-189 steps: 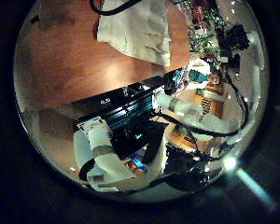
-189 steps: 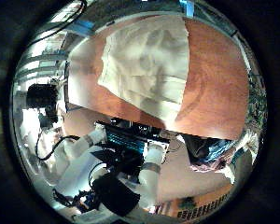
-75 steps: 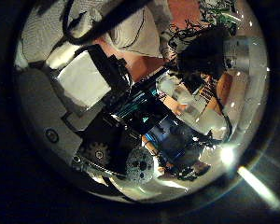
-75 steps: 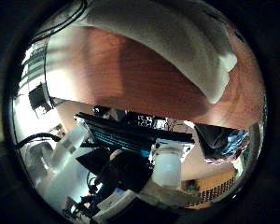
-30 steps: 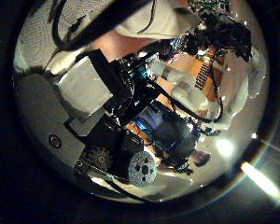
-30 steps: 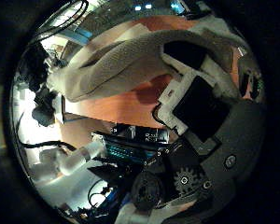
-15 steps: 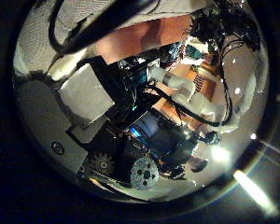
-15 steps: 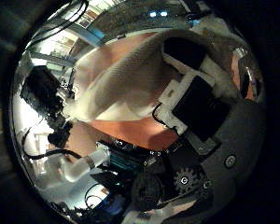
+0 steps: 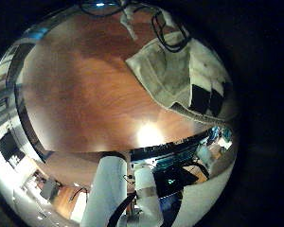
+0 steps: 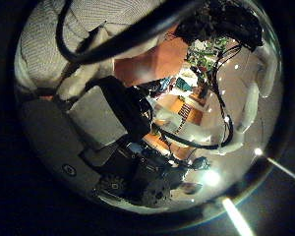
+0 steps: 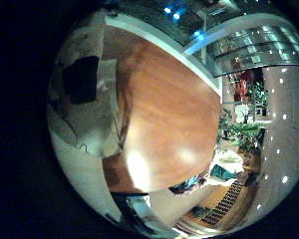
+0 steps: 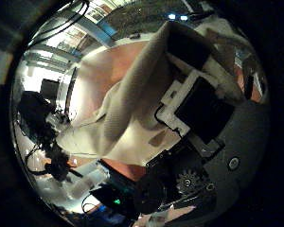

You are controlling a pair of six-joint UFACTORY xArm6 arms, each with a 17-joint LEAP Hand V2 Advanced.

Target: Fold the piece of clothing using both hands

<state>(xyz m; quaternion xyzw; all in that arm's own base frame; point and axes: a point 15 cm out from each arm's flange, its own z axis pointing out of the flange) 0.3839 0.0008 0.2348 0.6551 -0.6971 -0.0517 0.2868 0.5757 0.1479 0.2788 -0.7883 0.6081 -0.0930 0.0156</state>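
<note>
Both hands grip the cloth.
You see right hand and left hand fingers curled around it above the table.

The left hand covers part of the cloth behind it, so where its fingers meet the fabric cannot be told. Above the table, the right hand hides the cloth's upper edge. The garment's type cannot be made out in any of the 4 views.
</note>
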